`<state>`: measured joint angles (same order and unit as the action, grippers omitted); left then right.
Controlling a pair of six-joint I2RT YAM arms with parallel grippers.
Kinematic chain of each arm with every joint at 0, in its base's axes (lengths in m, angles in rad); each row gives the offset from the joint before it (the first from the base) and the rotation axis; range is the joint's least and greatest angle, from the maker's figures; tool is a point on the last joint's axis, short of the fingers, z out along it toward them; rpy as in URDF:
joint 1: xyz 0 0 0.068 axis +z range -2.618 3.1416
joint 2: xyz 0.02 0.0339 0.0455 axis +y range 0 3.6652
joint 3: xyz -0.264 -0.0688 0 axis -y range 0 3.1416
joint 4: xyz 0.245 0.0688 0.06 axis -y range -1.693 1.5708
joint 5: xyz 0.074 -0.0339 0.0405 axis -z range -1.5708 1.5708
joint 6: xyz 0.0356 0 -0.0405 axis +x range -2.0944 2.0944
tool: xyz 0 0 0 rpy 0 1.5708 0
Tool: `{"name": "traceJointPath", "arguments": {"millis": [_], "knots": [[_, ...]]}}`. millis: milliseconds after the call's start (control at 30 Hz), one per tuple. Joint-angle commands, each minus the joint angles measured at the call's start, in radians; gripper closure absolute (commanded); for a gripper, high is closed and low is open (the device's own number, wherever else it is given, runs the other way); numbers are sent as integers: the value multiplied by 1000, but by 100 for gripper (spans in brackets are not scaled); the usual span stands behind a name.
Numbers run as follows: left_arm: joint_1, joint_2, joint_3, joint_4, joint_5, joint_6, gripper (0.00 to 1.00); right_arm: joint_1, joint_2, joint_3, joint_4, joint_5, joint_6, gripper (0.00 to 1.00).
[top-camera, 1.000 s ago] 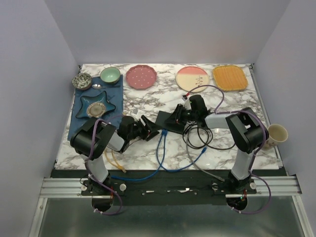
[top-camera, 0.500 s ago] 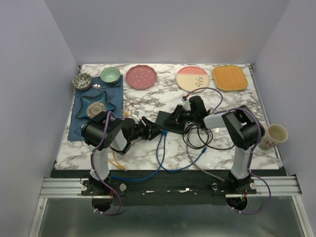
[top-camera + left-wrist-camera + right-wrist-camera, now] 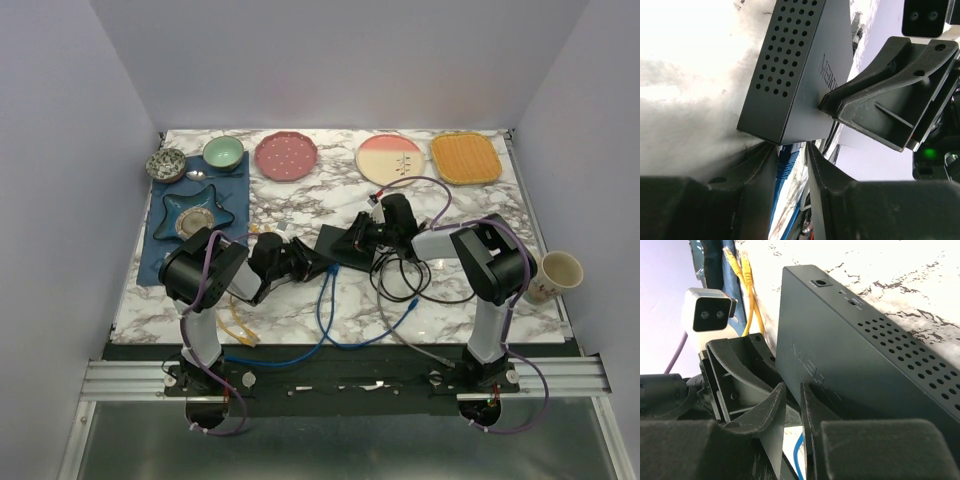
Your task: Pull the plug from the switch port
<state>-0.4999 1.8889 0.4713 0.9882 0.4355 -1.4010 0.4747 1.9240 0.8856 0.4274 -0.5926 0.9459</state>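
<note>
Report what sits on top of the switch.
Only the right gripper, its tip against the top face of the switch. The patch beneath that tip is covered.

My bench has a white marble-patterned top veined in grey. Plain pale lavender walls close it in along the far edge and both side edges, meeting at the far corners. An aluminium rail runs along the near edge, a dull grey surface below it. The light is soft and even.
</note>
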Motion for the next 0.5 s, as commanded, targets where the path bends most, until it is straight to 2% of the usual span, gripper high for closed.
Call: {"name": "traceJointPath", "arguments": {"millis": [0, 200, 467], "knots": [[-14, 24, -6, 35, -34, 7, 64, 2, 10, -13, -130, 103, -52, 74], [-12, 61, -2, 76, -37, -27, 66, 4, 7, -16, -133, 105, -53, 74], [-12, 79, 7, 93, -32, -32, 82, 5, 6, -19, -134, 108, -56, 74]]}}
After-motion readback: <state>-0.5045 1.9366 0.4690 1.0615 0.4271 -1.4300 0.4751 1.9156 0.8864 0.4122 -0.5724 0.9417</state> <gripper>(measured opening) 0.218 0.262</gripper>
